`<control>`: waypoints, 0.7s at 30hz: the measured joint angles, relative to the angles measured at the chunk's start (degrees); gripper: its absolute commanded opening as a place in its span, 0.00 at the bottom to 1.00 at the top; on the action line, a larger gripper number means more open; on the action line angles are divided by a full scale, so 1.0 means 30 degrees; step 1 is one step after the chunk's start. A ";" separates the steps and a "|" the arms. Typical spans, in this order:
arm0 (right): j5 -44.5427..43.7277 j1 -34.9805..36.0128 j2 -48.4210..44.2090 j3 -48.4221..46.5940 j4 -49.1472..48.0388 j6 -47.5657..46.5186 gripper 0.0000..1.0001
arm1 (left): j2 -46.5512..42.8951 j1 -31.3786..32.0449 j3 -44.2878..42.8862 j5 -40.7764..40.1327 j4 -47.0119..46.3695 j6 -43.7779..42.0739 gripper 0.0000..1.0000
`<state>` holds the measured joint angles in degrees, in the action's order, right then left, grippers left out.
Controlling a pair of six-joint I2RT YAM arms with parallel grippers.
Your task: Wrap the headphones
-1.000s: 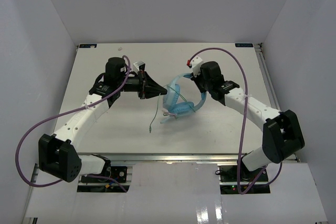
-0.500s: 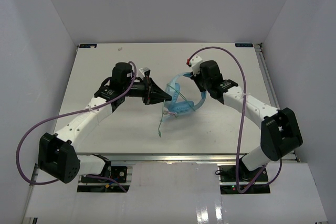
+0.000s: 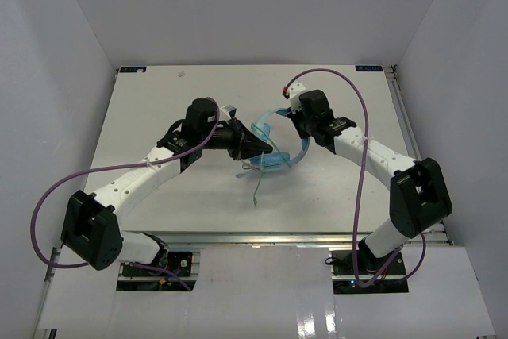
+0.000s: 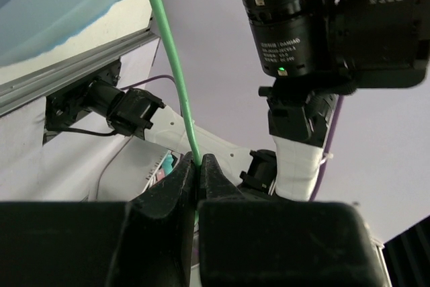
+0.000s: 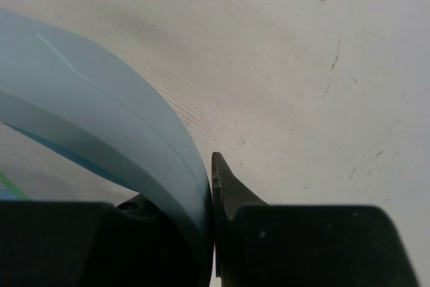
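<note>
Two claws gripping: right claw [image 5: 212,196] clamps the headphones [image 3: 276,163] by the band, left claw [image 4: 199,161] pinches the cable [image 4: 171,58], now swung in closer.

White table [image 3: 159,101] between pale walls [image 3: 238,5]

headphones [image 5: 101,119]: smooth matt plastic; table [image 5: 302,65]: matt w/ scuffs

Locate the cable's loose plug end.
Top view: the plug end is near the table's middle, just on the near side of the headphones, its cable running up to the left gripper.
</note>
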<state>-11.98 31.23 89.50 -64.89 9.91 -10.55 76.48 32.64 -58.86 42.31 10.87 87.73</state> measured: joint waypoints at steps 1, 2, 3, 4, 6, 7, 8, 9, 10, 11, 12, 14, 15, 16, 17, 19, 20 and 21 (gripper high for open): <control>-0.0006 -0.0003 0.0042 -0.0039 0.0067 0.0064 0.08 | 0.0304 0.0243 -0.0092 -0.0216 -0.0093 0.0050 0.15; -0.0009 -0.0003 0.0085 -0.0073 0.0122 0.0122 0.08 | 0.0628 0.0477 -0.0173 -0.0413 -0.0184 0.0095 0.15; -0.0007 -0.0006 0.0119 -0.0078 0.0154 0.0190 0.08 | 0.0902 0.0657 -0.0216 -0.0550 -0.0210 0.0115 0.15; -0.0004 -0.0009 0.0154 -0.0084 0.0185 0.0259 0.08 | 0.1177 0.0837 -0.0259 -0.0687 -0.0236 0.0135 0.15; -0.0003 -0.0010 0.0215 -0.0086 0.0215 0.0350 0.08 | 0.1667 0.1085 -0.0340 -0.0914 -0.0287 0.0157 0.15; -0.0003 -0.0010 0.0240 -0.0086 0.0224 0.0379 0.08 | 0.1913 0.1184 -0.0410 -0.1017 -0.0340 0.0157 0.15; -0.0003 -0.0015 0.0257 -0.0086 0.0226 0.0386 0.08 | 0.2142 0.1278 -0.0476 -0.1118 -0.0360 0.0157 0.15; -0.0008 -0.0017 0.0277 -0.0086 0.0226 0.0386 0.08 | 0.2362 0.1378 -0.0552 -0.1236 -0.0377 0.0157 0.16; -0.0005 -0.0022 0.0293 -0.0086 0.0231 0.0386 0.08 | 0.2535 0.1480 -0.0628 -0.1344 -0.0403 0.0162 0.16; 0.0001 -0.0029 0.0301 -0.0086 0.0245 0.0386 0.08 | 0.2669 0.1587 -0.0674 -0.1443 -0.0465 0.0164 0.17; 0.0009 -0.0032 0.0305 -0.0086 0.0278 0.0386 0.08 | 0.2757 0.1694 -0.0692 -0.1547 -0.0530 0.0164 0.18; 0.0031 -0.0032 0.0308 -0.0086 0.0366 0.0390 0.08 | 0.2811 0.1892 -0.0697 -0.1756 -0.0580 0.0156 0.20; 0.0041 -0.0032 0.0314 -0.0086 0.0402 0.0400 0.08 | 0.2815 0.1991 -0.0697 -0.1840 -0.0584 0.0150 0.21; 0.0041 -0.0032 0.0329 -0.0086 0.0412 0.0446 0.08 | 0.2815 0.2113 -0.0697 -0.1855 -0.0615 0.0150 0.22; 0.0031 -0.0032 0.0344 -0.0086 0.0415 0.0495 0.08 | 0.2815 0.2253 -0.0697 -0.1889 -0.0621 0.0143 0.24; 0.0011 -0.0033 0.0375 -0.0086 0.0416 0.0542 0.08 | 0.2815 0.2564 -0.0697 -0.1970 -0.0610 0.0142 0.26; 0.0007 -0.0041 0.0412 -0.0086 0.0424 0.0572 0.08 | 0.2815 0.2685 -0.0697 -0.1978 -0.0614 0.0138 0.27; 0.0005 -0.0046 0.0450 -0.0086 0.0433 0.0610 0.08 | 0.2815 0.2807 -0.0697 -0.1995 -0.0608 0.0132 0.27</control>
<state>-11.97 31.09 90.85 -65.14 11.21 -8.72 84.93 41.07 -60.95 36.33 9.04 88.13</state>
